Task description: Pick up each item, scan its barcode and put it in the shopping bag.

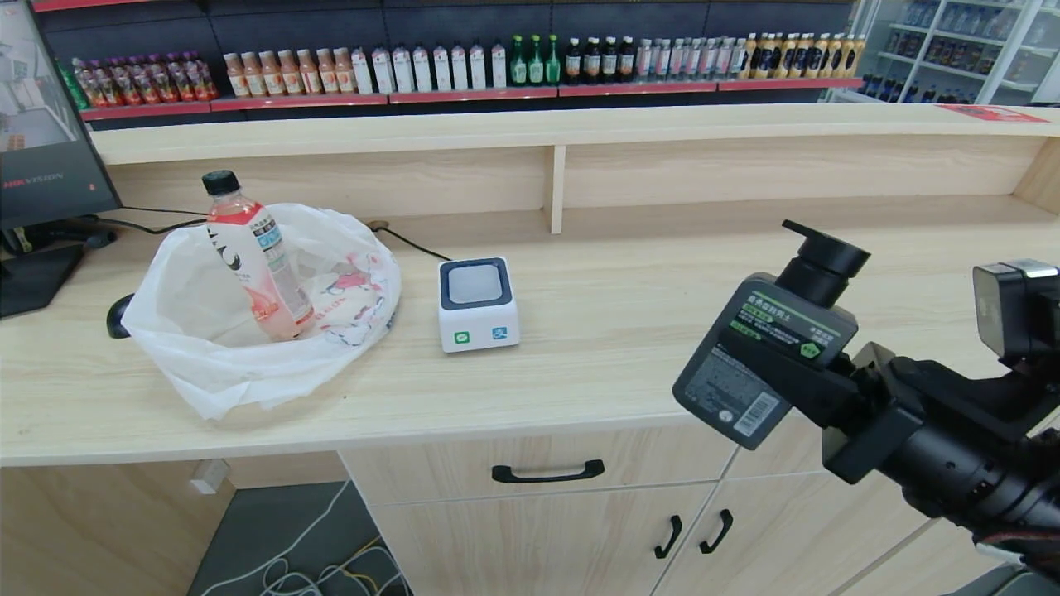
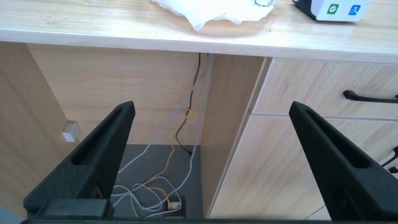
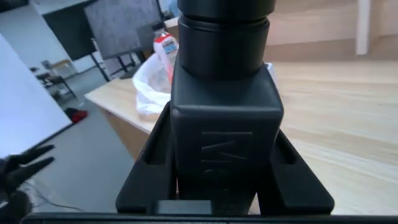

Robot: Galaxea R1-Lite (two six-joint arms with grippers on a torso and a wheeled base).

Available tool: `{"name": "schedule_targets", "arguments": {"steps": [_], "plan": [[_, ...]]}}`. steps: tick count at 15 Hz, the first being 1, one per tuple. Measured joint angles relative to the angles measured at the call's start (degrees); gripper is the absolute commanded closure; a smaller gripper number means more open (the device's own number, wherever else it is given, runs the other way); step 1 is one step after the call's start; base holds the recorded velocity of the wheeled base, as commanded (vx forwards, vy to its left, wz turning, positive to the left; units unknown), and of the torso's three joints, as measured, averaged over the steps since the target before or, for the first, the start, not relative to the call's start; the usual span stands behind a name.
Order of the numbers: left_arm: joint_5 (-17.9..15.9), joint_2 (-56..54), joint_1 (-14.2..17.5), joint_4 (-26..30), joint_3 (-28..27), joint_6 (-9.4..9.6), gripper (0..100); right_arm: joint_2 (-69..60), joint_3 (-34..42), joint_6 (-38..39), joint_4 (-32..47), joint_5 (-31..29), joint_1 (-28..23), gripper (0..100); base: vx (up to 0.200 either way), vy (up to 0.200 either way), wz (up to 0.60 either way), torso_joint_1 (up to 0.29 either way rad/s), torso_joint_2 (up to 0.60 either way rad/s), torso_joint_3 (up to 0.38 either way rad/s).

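Note:
A dark grey square bottle (image 1: 766,348) with a black cap hangs tilted over the counter's front right edge, its barcode label facing up toward the head camera. My right gripper (image 1: 807,377) is shut on it; the right wrist view shows the bottle (image 3: 225,106) between both fingers (image 3: 152,155). The white scanner box (image 1: 478,302) stands mid-counter, to the left of the bottle and apart from it. Further left lies the open white shopping bag (image 1: 199,331) with a pink drink bottle (image 1: 257,257) leaning inside. My left gripper (image 2: 211,112) is open and holds nothing, below the counter edge in front of the cabinet.
A monitor (image 1: 41,141) and a black mouse (image 1: 118,314) sit at the counter's far left. A raised wooden ledge (image 1: 580,124) runs along the back, with drink shelves behind. Drawers (image 1: 546,473) and loose cables (image 2: 161,180) are under the counter.

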Motion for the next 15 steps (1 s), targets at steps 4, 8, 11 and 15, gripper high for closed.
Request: {"name": "schedule_targets", "arguments": {"steps": [4, 8, 11, 15], "plan": [[0.0, 0.0, 0.0, 0.0, 0.0, 0.0, 0, -1.6, 0.3, 9.9, 0.0, 0.2, 5.2, 100, 0.0, 0.0, 0.0, 0.0, 0.0, 0.0], [0.0, 0.0, 0.0, 0.0, 0.0, -0.02, 0, -1.2, -2.2, 13.3, 0.0, 0.1, 9.3, 100, 0.0, 0.0, 0.0, 0.0, 0.0, 0.0], [0.0, 0.0, 0.0, 0.0, 0.0, 0.02, 0, -0.7, -3.2, 15.1, 0.0, 0.2, 13.8, 100, 0.0, 0.0, 0.0, 0.0, 0.0, 0.0], [0.0, 0.0, 0.0, 0.0, 0.0, 0.0, 0, -0.8, -2.8, 17.5, 0.0, 0.1, 14.6, 100, 0.0, 0.0, 0.0, 0.0, 0.0, 0.0]]}}
